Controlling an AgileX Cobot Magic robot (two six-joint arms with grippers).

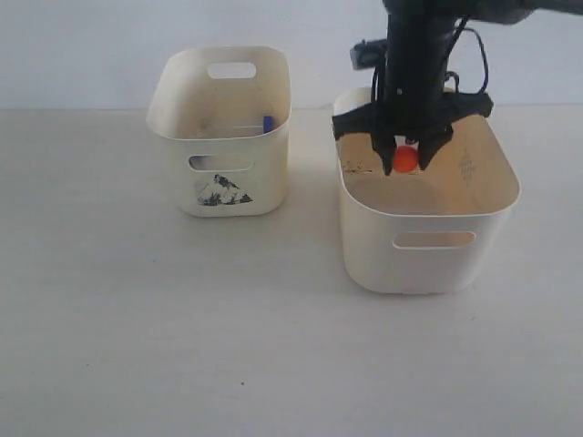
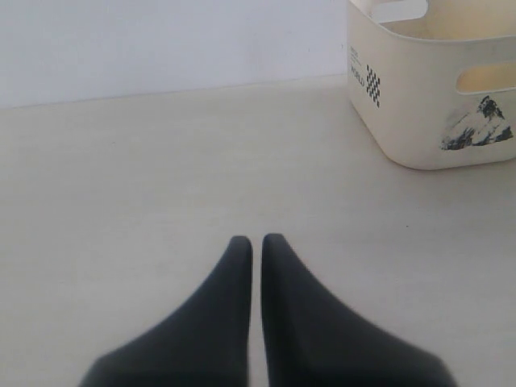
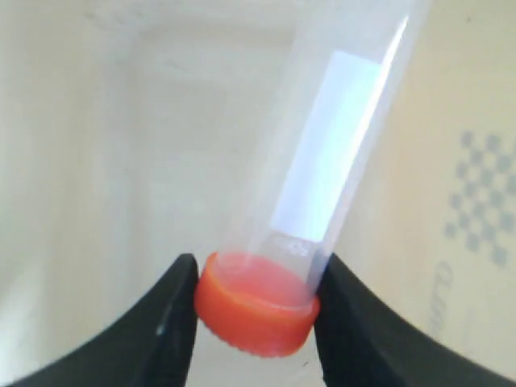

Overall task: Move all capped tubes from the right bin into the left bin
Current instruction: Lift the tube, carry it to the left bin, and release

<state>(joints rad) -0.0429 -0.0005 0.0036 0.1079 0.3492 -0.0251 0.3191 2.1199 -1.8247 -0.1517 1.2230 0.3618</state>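
Pale tabletop [image 1: 182,346], plain white wall [image 1: 82,45]

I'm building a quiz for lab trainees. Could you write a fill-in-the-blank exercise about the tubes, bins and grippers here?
1. The right gripper pinches the held tube by its ____ cap.
2. The lone tube seen in the left bin has a ____ cap.
3. The held tube hangs within the rim of the ____ bin (left or right).
4. The left gripper, holding nothing, is ____ (open or shut).
Missing words: orange; blue; right; shut.
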